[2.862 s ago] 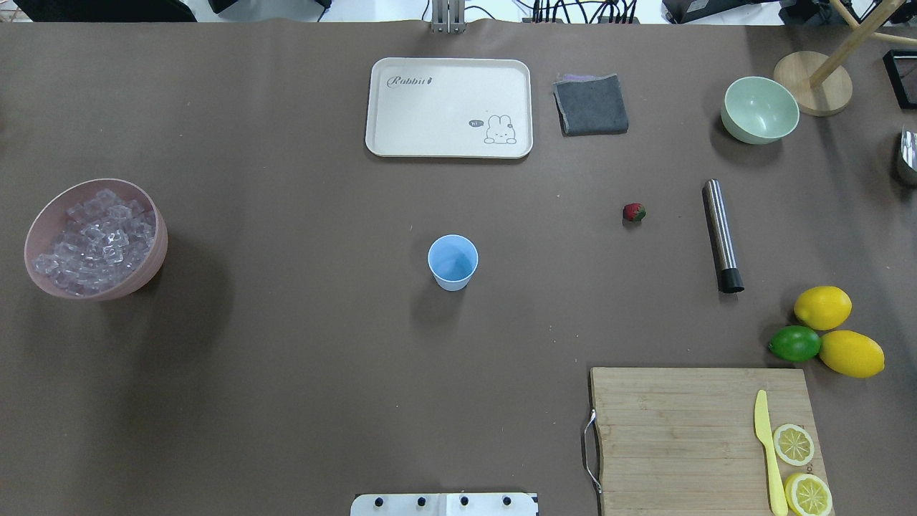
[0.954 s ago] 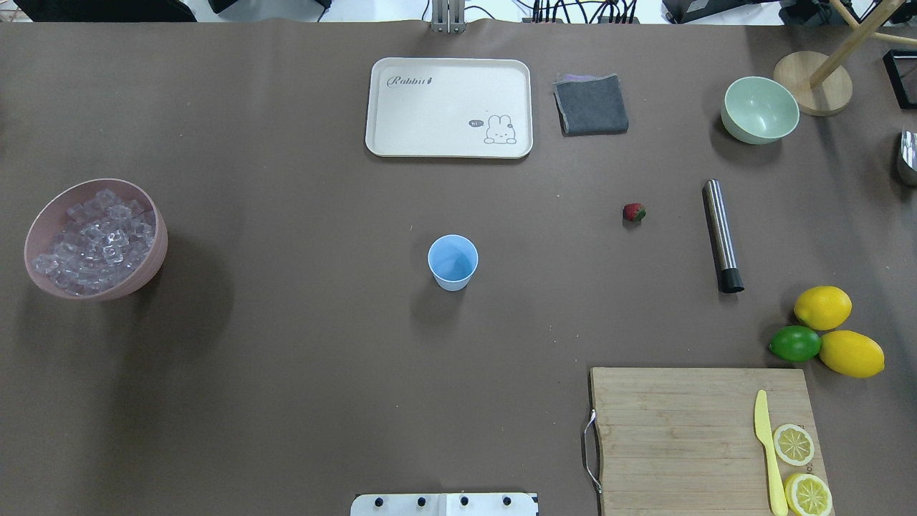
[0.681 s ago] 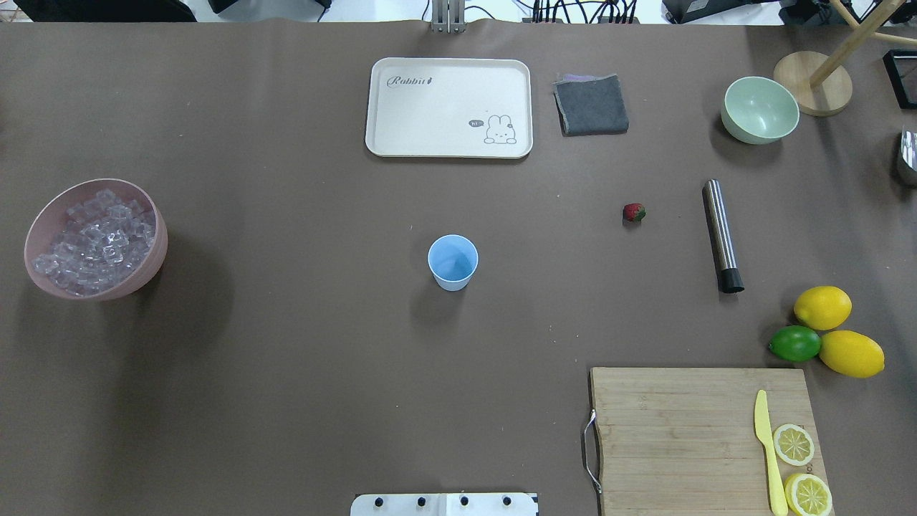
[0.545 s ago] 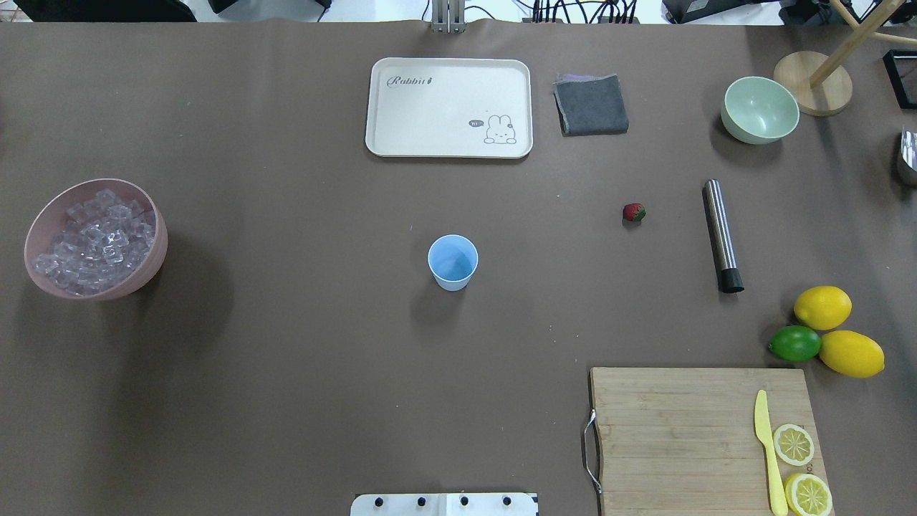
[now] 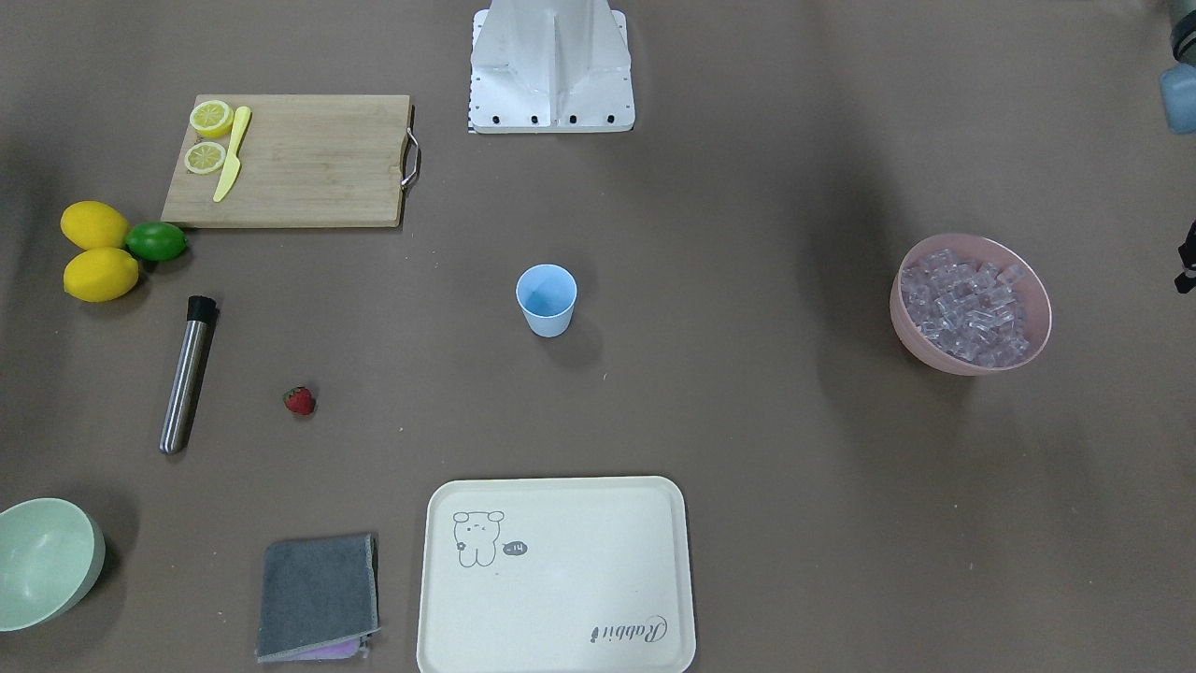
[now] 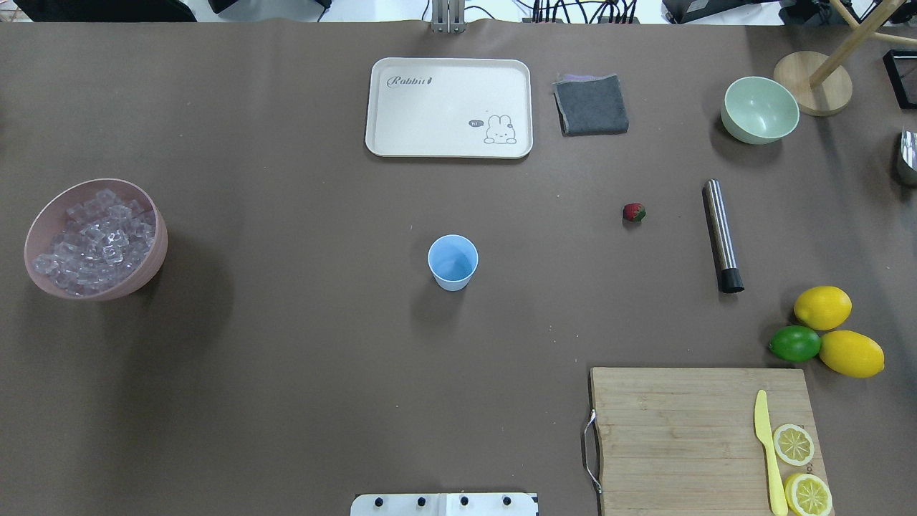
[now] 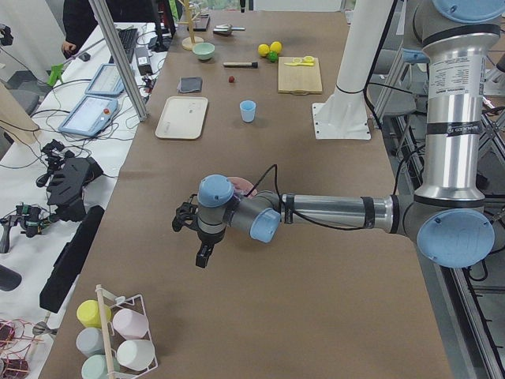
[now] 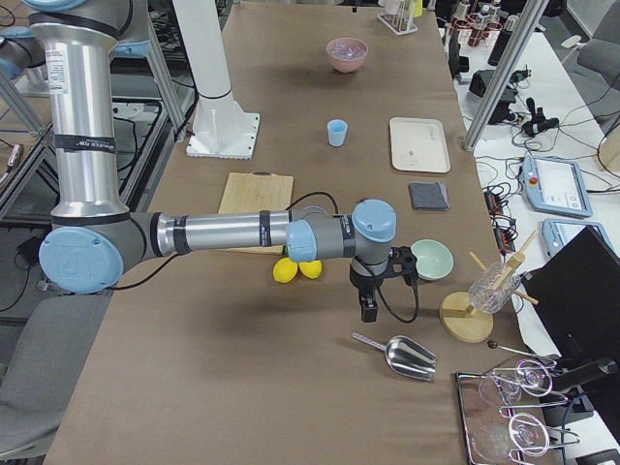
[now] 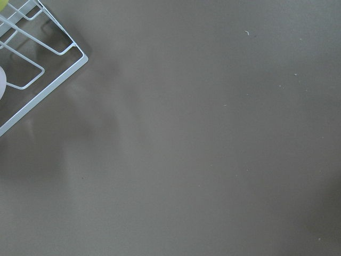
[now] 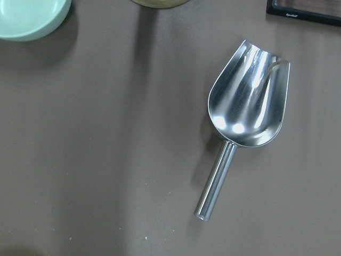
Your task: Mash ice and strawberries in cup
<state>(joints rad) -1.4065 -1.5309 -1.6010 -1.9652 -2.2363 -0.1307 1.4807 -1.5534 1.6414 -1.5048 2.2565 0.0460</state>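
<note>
The light blue cup (image 6: 453, 262) stands upright and empty-looking at the table's middle, also in the front view (image 5: 547, 299). The ice (image 6: 97, 240) fills a pink bowl (image 6: 159, 247) at the far left. One red strawberry (image 6: 633, 212) lies to the right of the cup. My left gripper (image 7: 203, 259) hangs in the air left of the pink bowl, near the table's left end. My right gripper (image 8: 368, 310) hangs over the right end, above a steel scoop (image 10: 248, 114). Whether either is open or shut I cannot tell; no fingers show in the wrist views.
A steel cylinder with a black tip (image 6: 721, 235) lies right of the strawberry. A cream tray (image 6: 449, 147), grey cloth (image 6: 591, 104) and green bowl (image 6: 759, 109) line the far side. Lemons (image 6: 822, 307), a lime (image 6: 794, 344) and a cutting board (image 6: 680, 430) sit near right. A wire cup rack (image 9: 32, 69) stands at the left end.
</note>
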